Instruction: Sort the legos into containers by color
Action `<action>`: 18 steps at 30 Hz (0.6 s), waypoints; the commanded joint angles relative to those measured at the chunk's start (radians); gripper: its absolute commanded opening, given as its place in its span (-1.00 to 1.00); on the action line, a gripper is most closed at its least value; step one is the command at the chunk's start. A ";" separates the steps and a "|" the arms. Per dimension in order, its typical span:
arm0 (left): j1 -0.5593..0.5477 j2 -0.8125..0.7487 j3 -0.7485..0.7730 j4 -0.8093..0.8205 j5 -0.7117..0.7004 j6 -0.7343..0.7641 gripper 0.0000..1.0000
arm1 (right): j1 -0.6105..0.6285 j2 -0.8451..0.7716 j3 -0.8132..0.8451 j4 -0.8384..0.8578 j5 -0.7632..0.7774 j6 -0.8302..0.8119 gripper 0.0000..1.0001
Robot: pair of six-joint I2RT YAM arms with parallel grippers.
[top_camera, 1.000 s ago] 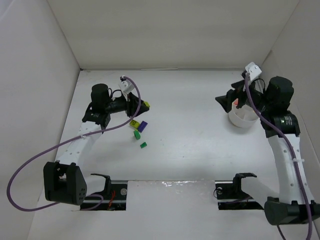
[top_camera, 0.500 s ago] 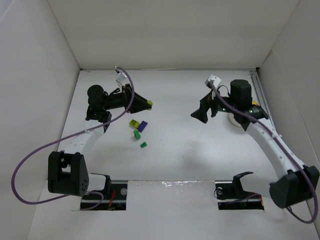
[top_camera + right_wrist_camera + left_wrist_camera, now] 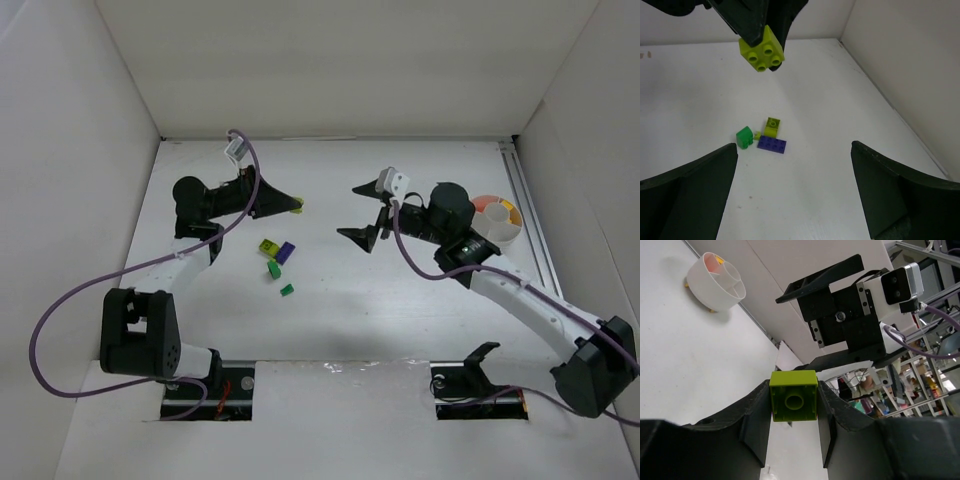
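Note:
My left gripper [image 3: 296,207] is shut on a lime green lego [image 3: 793,402], held above the table with its hollow underside facing the left wrist camera. That same lego [image 3: 761,49] hangs at the top of the right wrist view. My right gripper [image 3: 361,211] stands wide open mid-table with nothing between its fingers, facing the left gripper. On the table lie a lime lego [image 3: 268,246], a purple one [image 3: 286,252], a green one [image 3: 273,268] and a tiny dark green one [image 3: 287,290]. The containers are the wedges of a white bowl [image 3: 499,241] at the right; orange and yellow show inside.
White walls close in the table on the left, back and right. A purple cable loops from the left arm over the table's left side. The bowl [image 3: 704,289] sits close to the right wall, behind the right arm's elbow.
The right arm has swung from over the bowl leftward to mid-table, still open, uncovering the bowl. The left gripper has lifted slightly and shifted right with the lime lego.

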 commanded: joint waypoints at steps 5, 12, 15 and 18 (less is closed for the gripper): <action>0.003 -0.008 -0.019 0.163 0.054 -0.122 -1.00 | 0.069 0.062 0.043 0.239 -0.018 0.049 0.98; -0.008 -0.017 -0.019 0.126 0.103 -0.091 -1.00 | 0.120 0.119 0.063 0.258 -0.029 0.049 0.98; -0.017 -0.035 -0.028 0.100 0.112 -0.054 -1.00 | 0.141 0.131 0.085 0.258 -0.020 0.049 0.96; -0.026 -0.036 -0.017 -0.010 0.132 0.036 -1.00 | 0.160 0.157 0.105 0.258 -0.031 0.049 0.91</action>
